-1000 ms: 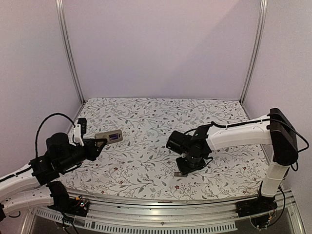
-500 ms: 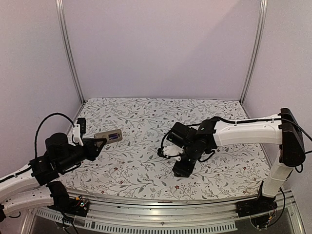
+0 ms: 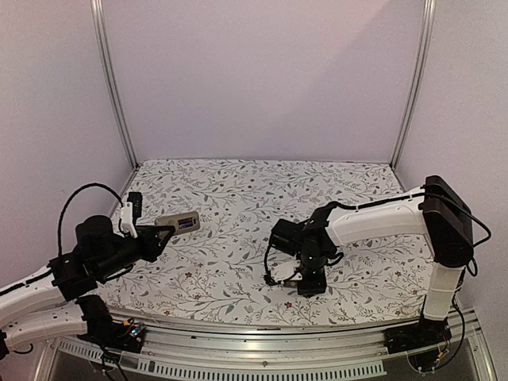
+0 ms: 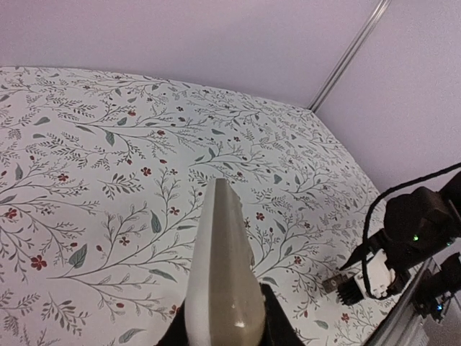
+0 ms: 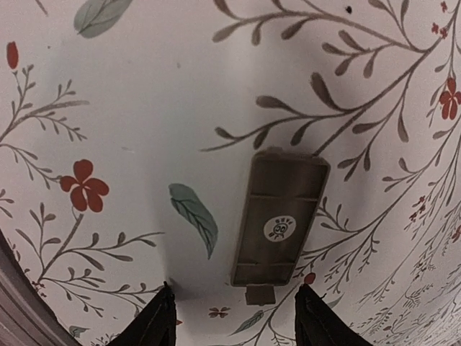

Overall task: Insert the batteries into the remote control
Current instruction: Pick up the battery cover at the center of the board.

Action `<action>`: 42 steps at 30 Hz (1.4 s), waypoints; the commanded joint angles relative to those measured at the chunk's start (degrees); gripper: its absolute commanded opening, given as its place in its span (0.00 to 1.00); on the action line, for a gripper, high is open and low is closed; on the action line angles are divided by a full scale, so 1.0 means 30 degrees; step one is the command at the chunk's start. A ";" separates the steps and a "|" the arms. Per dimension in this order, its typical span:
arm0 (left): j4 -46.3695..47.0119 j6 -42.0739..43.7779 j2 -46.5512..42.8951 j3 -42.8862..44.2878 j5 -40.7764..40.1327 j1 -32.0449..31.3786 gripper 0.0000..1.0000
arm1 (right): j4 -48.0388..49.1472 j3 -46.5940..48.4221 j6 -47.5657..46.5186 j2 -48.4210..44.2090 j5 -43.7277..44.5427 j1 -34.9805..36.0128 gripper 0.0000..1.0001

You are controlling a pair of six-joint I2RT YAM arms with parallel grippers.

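Note:
My left gripper (image 3: pixel 161 232) is shut on the remote control (image 3: pixel 178 223) and holds it above the table's left side, open battery compartment facing up. In the left wrist view the remote (image 4: pixel 220 274) is edge-on, with its grey-tan underside showing. My right gripper (image 3: pixel 309 286) points straight down at the cloth near the front middle. Its jaws are open, and in the right wrist view the gripper (image 5: pixel 234 324) stands just above the small grey-tan cover piece (image 5: pixel 281 220), which lies flat with its inner side up. Batteries show in the remote in the top external view.
The flowered tablecloth (image 3: pixel 238 190) covers the whole table. Metal frame posts (image 3: pixel 111 87) stand at the back corners, with purple walls behind. The right arm's gripper and the cover also show at the right edge of the left wrist view (image 4: pixel 374 270).
The right gripper has turned and come down a little over the cover piece. The left arm and the remote have not moved.

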 commanded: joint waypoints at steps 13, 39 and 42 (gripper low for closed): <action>0.0202 0.0340 -0.0044 0.0418 -0.0228 -0.0177 0.00 | -0.0917 0.1378 -0.0565 0.1695 -0.0666 -0.0612 0.35; 0.0446 0.0202 0.0614 0.0321 0.0351 -0.0166 0.00 | -0.0528 0.2438 0.0663 0.1297 -0.0340 -0.0614 0.10; 0.0889 -0.0110 0.0916 0.0047 0.0662 -0.0170 0.00 | -0.0300 0.2212 0.0806 0.1022 -0.0273 -0.0614 0.10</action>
